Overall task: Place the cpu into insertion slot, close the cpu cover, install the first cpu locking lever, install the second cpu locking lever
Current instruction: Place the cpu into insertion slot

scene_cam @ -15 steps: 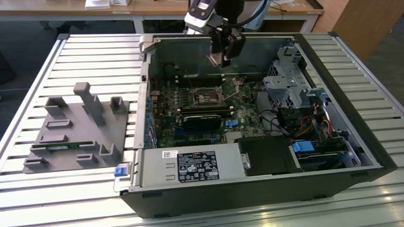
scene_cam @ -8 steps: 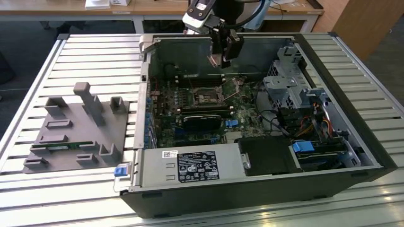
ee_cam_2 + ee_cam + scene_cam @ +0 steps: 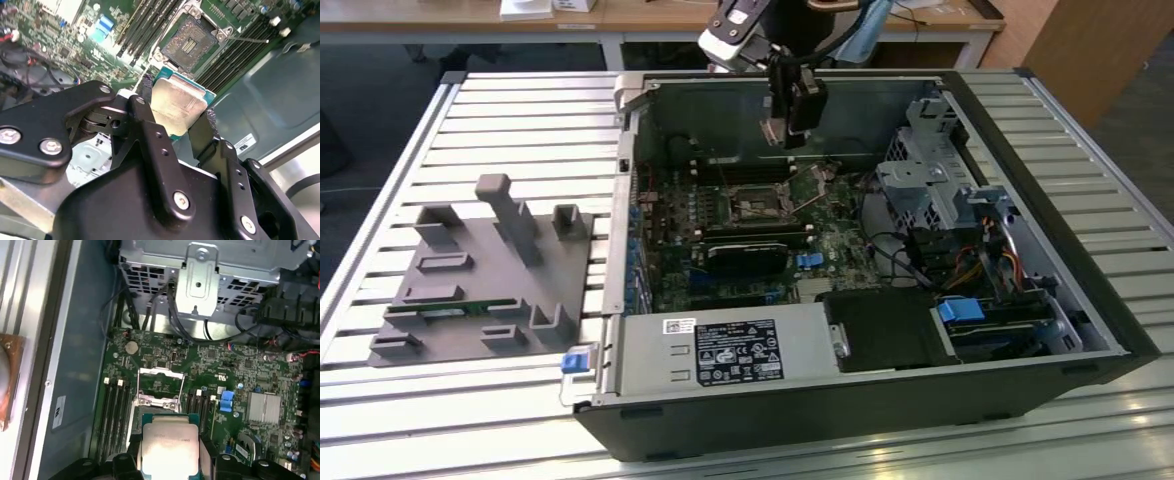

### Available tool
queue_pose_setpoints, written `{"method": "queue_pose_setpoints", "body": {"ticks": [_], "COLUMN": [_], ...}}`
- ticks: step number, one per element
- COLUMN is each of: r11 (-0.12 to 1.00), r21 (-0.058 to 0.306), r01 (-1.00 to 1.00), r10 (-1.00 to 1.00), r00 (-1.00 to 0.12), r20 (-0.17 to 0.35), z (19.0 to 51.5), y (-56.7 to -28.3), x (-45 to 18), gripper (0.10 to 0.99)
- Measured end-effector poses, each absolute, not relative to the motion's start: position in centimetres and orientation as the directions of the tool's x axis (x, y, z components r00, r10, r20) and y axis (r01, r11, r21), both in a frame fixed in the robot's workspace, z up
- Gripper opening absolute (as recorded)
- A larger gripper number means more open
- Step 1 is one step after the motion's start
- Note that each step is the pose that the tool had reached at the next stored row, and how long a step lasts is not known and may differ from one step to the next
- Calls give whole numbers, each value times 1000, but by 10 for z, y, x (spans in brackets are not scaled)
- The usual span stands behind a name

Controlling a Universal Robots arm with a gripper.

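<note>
I've got the gripper (image 3: 790,135) clamped on the cpu (image 3: 177,107), its silver top showing between the black fingers (image 3: 150,130) in both wrist views. In the exterior view it hangs inside the open computer case (image 3: 854,410), clear of the motherboard (image 3: 670,280). The insertion slot (image 3: 758,203) sits uncovered at about 12 o'clock from the gripper in the second wrist view.

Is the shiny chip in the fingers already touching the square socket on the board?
Apart. In the second wrist view the chip is pinched between the fingers, and green board shows between it and the socket.
</note>
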State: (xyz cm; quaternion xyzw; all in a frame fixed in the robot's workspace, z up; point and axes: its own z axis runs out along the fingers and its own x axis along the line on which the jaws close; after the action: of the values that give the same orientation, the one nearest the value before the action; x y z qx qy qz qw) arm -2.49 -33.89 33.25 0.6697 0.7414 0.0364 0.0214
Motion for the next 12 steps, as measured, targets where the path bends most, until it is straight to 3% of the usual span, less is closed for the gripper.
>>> {"method": "queue_pose_setpoints", "body": {"ticks": [12], "r11": [46], "r21": [82], "r01": [996], "r10": [999], "r00": [-48], "r20": [16], "z": [323], "y": [-337], "x": [-25], "gripper": [541]}}
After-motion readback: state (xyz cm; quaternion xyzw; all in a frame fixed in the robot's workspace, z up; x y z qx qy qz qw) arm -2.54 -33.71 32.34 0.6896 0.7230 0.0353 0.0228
